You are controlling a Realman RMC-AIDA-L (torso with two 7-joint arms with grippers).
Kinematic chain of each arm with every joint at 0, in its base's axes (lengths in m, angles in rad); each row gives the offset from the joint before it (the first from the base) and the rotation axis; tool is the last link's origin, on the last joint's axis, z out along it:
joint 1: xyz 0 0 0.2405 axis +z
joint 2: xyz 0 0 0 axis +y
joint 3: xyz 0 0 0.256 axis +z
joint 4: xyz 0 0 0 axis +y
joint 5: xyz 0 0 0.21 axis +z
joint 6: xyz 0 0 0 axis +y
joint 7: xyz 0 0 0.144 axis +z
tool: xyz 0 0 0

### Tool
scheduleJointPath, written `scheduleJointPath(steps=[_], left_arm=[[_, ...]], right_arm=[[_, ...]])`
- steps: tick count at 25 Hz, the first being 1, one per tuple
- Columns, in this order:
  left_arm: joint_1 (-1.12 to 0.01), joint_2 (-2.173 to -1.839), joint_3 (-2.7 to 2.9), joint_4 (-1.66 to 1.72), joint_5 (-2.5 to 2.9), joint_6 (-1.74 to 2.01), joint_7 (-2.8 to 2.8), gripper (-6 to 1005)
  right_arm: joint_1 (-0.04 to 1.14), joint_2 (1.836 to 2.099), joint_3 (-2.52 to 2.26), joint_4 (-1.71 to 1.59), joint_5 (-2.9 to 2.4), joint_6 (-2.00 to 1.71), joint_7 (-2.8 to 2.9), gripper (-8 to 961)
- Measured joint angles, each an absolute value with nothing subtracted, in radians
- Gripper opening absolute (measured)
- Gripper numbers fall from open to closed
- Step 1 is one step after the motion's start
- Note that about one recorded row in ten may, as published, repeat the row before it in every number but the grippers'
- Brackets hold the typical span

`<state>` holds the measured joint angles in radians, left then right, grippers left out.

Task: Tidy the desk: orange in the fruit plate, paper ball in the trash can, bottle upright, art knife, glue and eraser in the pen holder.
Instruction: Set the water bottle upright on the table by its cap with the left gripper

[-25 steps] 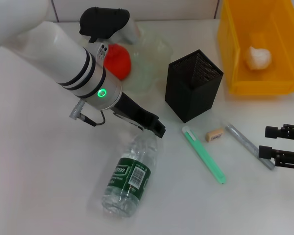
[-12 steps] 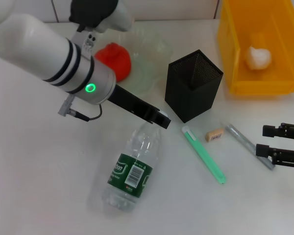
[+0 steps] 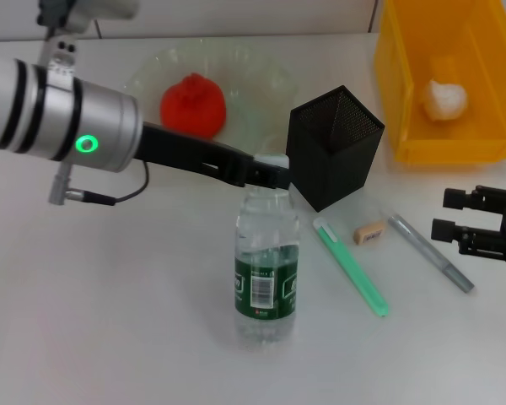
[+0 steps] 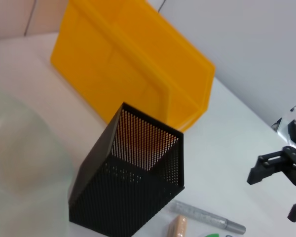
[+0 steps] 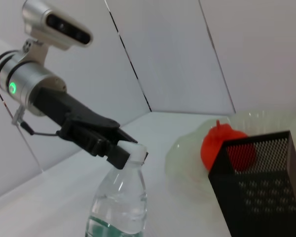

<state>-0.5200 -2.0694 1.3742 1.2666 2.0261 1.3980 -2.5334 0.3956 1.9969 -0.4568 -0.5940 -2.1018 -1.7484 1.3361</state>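
Bottle held tilted at its cap on a white tabletop.

The bottle (image 3: 266, 270) is seen leaning over the plain white tabletop (image 3: 110, 321), with pale wall panels behind in the right wrist view. Its cap is clamped by the left claw (image 3: 271, 173), reached in from the left. Just beside the cap stands the pen holder (image 3: 333, 146); the orange (image 3: 192, 105) is seated in the fruit plate (image 3: 261, 93); the paper ball (image 3: 446, 99) lies in the trash can (image 3: 422, 135). The eraser (image 3: 370, 233) rests between a green knife (image 3: 351, 267) and a grey stick (image 3: 428, 251). The right claw (image 3: 449, 214) is moving near the right edge, fingers spread.
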Motion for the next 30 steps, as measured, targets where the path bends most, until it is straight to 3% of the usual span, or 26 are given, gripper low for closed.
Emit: scheduleJointPath(steps=[13,30], left_arm=[[-0.340,-2.068,1.279,1.323,1.828,1.426,-2.187,450],[-0.286,-2.068,1.193,1.198,1.681,1.427,-1.753,490]], right_arm=[[0.417,2.010,-0.455,-0.592,-2.041,-1.743,1.371,685],[0.413,2.027,-0.431,-0.569,-2.002,-1.731,1.365,684]])
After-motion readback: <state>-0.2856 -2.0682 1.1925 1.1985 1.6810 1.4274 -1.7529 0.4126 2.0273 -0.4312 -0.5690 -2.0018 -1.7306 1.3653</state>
